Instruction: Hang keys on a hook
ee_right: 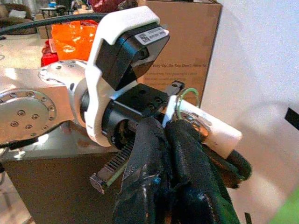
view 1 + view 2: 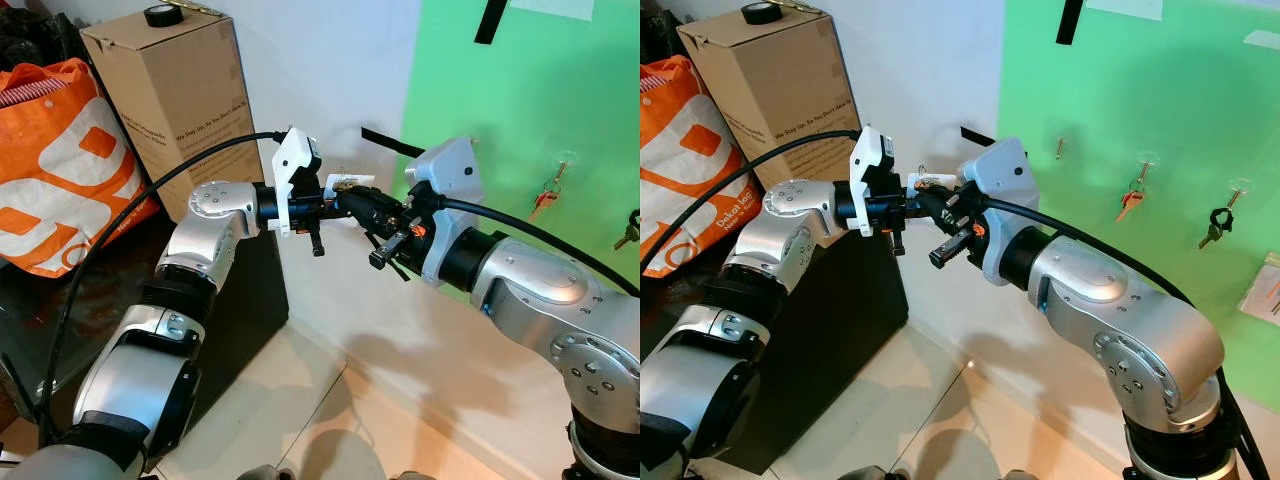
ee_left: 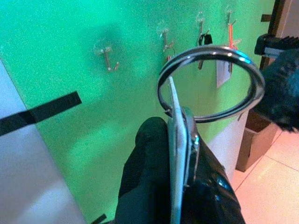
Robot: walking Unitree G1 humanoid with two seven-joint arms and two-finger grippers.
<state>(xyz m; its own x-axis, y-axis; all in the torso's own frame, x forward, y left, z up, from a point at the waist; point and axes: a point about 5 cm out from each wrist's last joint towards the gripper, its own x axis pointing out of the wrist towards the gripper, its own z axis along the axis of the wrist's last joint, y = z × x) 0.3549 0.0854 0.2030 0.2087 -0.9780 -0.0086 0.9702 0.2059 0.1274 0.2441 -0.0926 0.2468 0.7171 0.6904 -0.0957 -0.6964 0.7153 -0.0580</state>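
Near the centre of the head views, the left hand [image 2: 318, 215] and right hand [image 2: 372, 214] met tip to tip, well short of the green wall panel [image 2: 1160, 90]. The left hand's fingers [image 3: 159, 186] were clamped on the keys [image 3: 180, 140], the key ring [image 3: 210, 81] standing clear above them. The right hand's fingers [image 1: 163, 182] were pressed together on nothing, beside the same bunch with its white tag [image 1: 210, 130]. This looked like a handover between arms. Next, one hand had to carry the ring to the empty hook [image 2: 1059, 148], upper right. Both forearms were raised level, elbows bent, pointing inward.
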